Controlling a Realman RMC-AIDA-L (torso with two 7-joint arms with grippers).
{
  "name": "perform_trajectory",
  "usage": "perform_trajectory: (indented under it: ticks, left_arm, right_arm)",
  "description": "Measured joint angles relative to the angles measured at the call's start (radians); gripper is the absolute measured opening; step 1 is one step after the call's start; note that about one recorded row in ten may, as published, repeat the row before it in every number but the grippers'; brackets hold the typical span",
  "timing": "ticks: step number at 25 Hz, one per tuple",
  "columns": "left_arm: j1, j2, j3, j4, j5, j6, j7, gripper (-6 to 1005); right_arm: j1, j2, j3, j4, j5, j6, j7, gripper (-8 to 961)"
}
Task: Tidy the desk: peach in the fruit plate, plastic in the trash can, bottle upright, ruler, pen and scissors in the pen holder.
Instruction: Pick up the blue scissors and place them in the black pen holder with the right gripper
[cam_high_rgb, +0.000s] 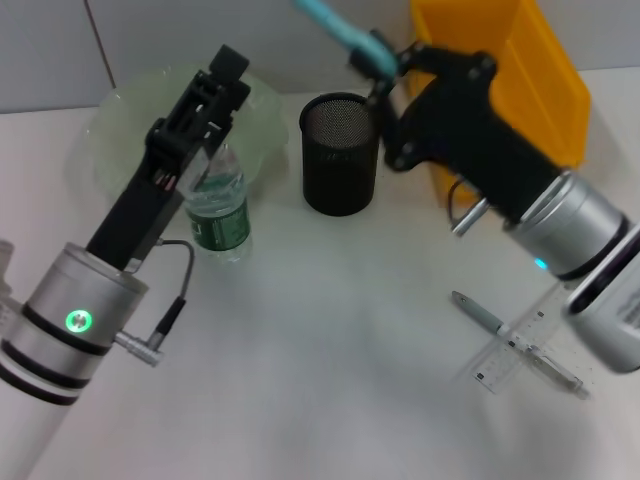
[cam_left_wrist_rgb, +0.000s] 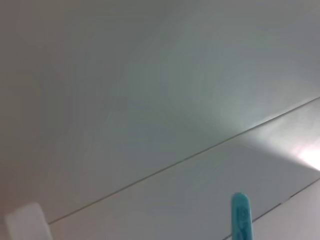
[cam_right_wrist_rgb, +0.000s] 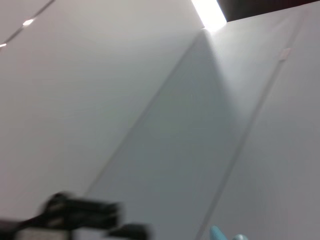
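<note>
The black mesh pen holder stands upright on the white desk, and nothing can be seen inside it. Just above its rim on the right side, the right gripper is clenched on the scissors, whose teal handles stick up and away from the holder toward the wall. Right of the pen holder, partly hidden behind the right arm, sits the yellow trash can; what it holds cannot be made out. Left of the pen holder lies the pale green fruit plate, largely covered by the left arm, so its contents are hidden.

The water bottle stands upright just left of the pen holder, at the plate's edge. The left gripper hangs over the bottle's top; its fingers do not grip it. Well to the front right of the pen holder, the pen lies across the clear ruler.
</note>
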Motion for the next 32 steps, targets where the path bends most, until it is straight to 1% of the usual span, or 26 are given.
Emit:
perform_trajectory:
  ticks: [1,2,3,4,6,7,8,9,10,11,12,13,15,16,17,18,19,20,21,22,23,26,27,28,31,32]
  left_arm:
    - [0.005,0.0,0.001,0.018,0.007,0.006,-0.01,567]
    - [0.014,0.0,0.001,0.077,0.048,0.036,-0.029,574]
    - [0.014,0.0,0.001,0.077,0.048,0.036,-0.029,581]
    - [0.015,0.0,0.001,0.111,0.084,0.064,-0.03,589]
    - [0.011,0.001,0.002,0.18,0.161,0.131,-0.009,603]
    - [0.003,0.003,0.005,0.242,0.231,0.178,0.025,602]
    - [0.003,0.003,0.005,0.242,0.231,0.178,0.025,601]
    - [0.0,0.004,0.005,0.279,0.275,0.194,0.046,600]
    - [-0.002,0.004,0.005,0.311,0.307,0.195,0.067,600]
    - [-0.002,0.004,0.005,0.311,0.307,0.195,0.067,599]
    - [-0.002,0.004,0.005,0.311,0.307,0.195,0.067,598]
    - [-0.002,0.005,0.006,0.404,0.397,0.178,0.147,597]
    - [0.0,0.006,0.007,0.425,0.417,0.175,0.172,596]
    - [0.0,0.006,0.007,0.425,0.417,0.175,0.172,596]
    - [0.0,0.006,0.007,0.425,0.417,0.175,0.172,595]
    - [0.0,0.006,0.007,0.425,0.417,0.175,0.172,595]
    - [0.0,0.006,0.007,0.425,0.417,0.175,0.172,594]
    - [0.003,0.007,0.016,0.481,0.461,0.171,0.228,594]
    - [0.003,0.007,0.016,0.481,0.461,0.171,0.228,596]
    - [0.013,0.01,0.048,0.595,0.478,0.136,0.267,599]
    - [0.013,0.01,0.048,0.595,0.478,0.136,0.267,600]
    - [0.014,0.012,0.049,0.62,0.478,0.135,0.27,601]
    - [0.014,0.012,0.049,0.62,0.478,0.135,0.27,602]
    - [0.012,0.013,0.067,0.653,0.481,0.139,0.264,602]
    - [0.007,0.013,0.095,0.674,0.48,0.135,0.262,604]
    - [0.004,0.014,0.111,0.684,0.474,0.131,0.262,605]
  right_arm:
    - [-0.003,-0.002,0.023,-0.007,0.0,-0.011,0.031,87]
    - [-0.009,-0.005,0.075,-0.054,0.0,-0.039,0.144,87]
    - [-0.009,-0.005,0.075,-0.054,0.0,-0.039,0.144,87]
    - [-0.012,-0.005,0.087,-0.095,0.0,-0.046,0.223,87]
    - [-0.014,-0.006,0.096,-0.199,0.0,-0.048,0.418,87]
    - [-0.014,-0.006,0.093,-0.325,0.0,-0.024,0.64,87]
    - [-0.014,-0.006,0.093,-0.325,0.0,-0.024,0.64,87]
    - [-0.013,-0.007,0.086,-0.403,-0.002,-0.001,0.777,87]
    - [-0.011,-0.007,0.072,-0.471,-0.005,0.023,0.889,87]
    - [-0.011,-0.009,0.051,-0.528,-0.007,0.045,0.968,87]
    - [-0.014,-0.014,-0.025,-0.664,-0.014,0.104,1.139,87]
    - [-0.014,-0.014,-0.025,-0.664,-0.014,0.104,1.139,87]
    - [-0.019,-0.024,-0.111,-0.786,-0.038,0.162,1.291,87]
    - [-0.021,-0.032,-0.148,-0.842,-0.056,0.187,1.359,87]
    - [-0.019,-0.052,-0.211,-0.947,-0.115,0.231,1.522,86]
    - [-0.019,-0.052,-0.211,-0.947,-0.115,0.231,1.522,86]
    - [-0.013,-0.064,-0.231,-0.995,-0.154,0.241,1.609,86]
    - [-0.004,-0.074,-0.244,-1.039,-0.198,0.248,1.687,86]
    - [0.009,-0.086,-0.253,-1.086,-0.252,0.253,1.776,86]
    - [0.048,-0.112,-0.259,-1.168,-0.383,0.25,1.95,86]
    - [0.048,-0.112,-0.259,-1.168,-0.383,0.25,1.95,86]
    - [0.115,-0.149,-0.26,-1.247,-0.573,0.228,2.159,86]
    - [0.172,-0.18,-0.261,-1.254,-0.679,0.189,2.255,86]
    - [0.172,-0.18,-0.261,-1.254,-0.679,0.189,2.255,86]
    - [0.258,-0.219,-0.262,-1.232,-0.805,0.132,2.354,86]
    - [0.31,-0.233,-0.262,-1.222,-0.887,0.101,2.398,86]
